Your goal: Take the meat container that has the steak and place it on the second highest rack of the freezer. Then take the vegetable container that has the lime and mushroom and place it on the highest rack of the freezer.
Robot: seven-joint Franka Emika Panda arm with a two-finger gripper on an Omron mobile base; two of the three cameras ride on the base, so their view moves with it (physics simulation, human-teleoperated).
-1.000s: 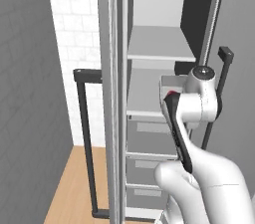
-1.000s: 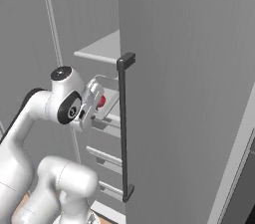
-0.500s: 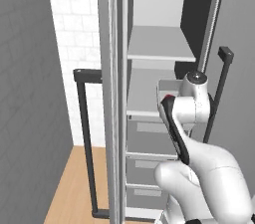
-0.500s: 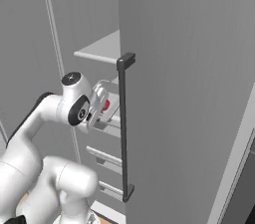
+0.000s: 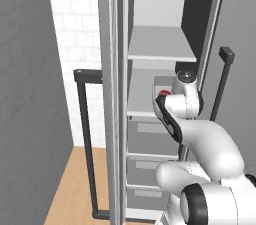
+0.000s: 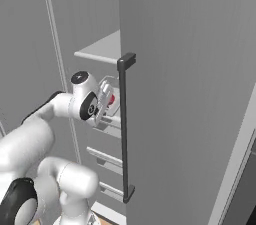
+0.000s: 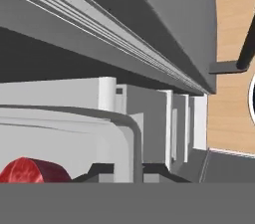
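Jaws clamped on unlabelled meat container [image 7: 99, 133]

you see a glossy white arm [image 5: 210, 141] of rounded, bulbous segments at the lower right of the left base view, with dark bands at the joints. a round dark cap tops the wrist [image 6: 79, 77], and a black disc marks its side.

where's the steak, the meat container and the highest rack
steak [image 7: 32, 170]: hand view, its red top.
meat container [image 7: 127, 128]: hand view, its curved grey rim.
highest rack [image 5: 157, 44]: left base view, bare middle of the upper shelf.
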